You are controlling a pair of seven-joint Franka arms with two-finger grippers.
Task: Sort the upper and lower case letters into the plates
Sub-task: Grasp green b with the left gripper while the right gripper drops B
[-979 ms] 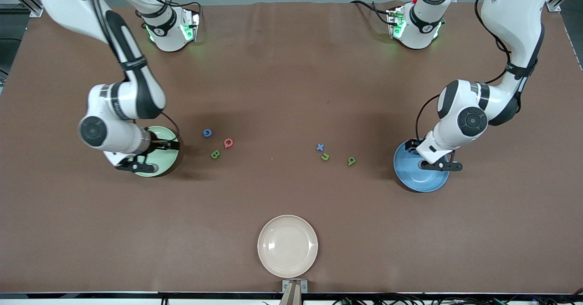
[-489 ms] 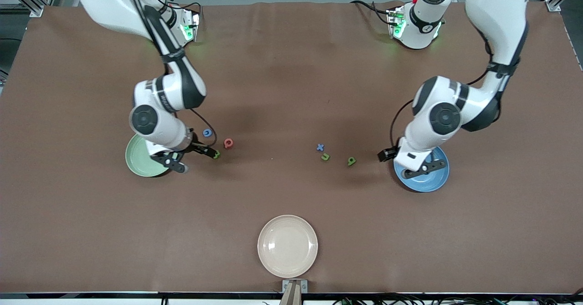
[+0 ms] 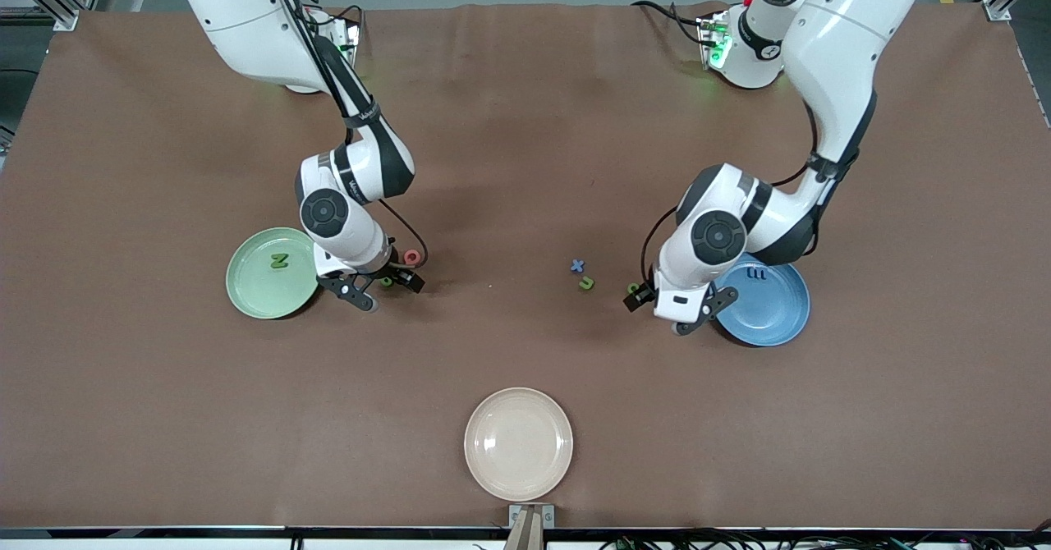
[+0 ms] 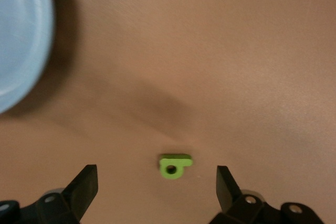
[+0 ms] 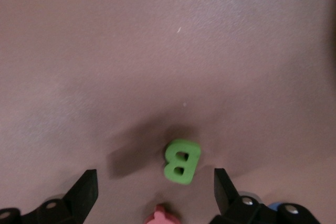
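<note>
Currently three plates (image 3: 272,273), eight letters (image 3: 585,283); left end effector (image 4: 156,188), right end effector (image 5: 155,187) both wide, holding nothing.

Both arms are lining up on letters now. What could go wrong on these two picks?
The right gripper, fingers open, hovers over the green B with the red letter right beside it; closing could nudge or catch both. The left gripper, open over the small green letter, could pinch that low, thin piece poorly and let it slip.

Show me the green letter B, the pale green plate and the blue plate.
green letter B (image 5: 181,161): right wrist view, middle of its face.
pale green plate (image 3: 254,287): front view, inner floor.
blue plate (image 3: 776,312): front view, inner floor.
</note>
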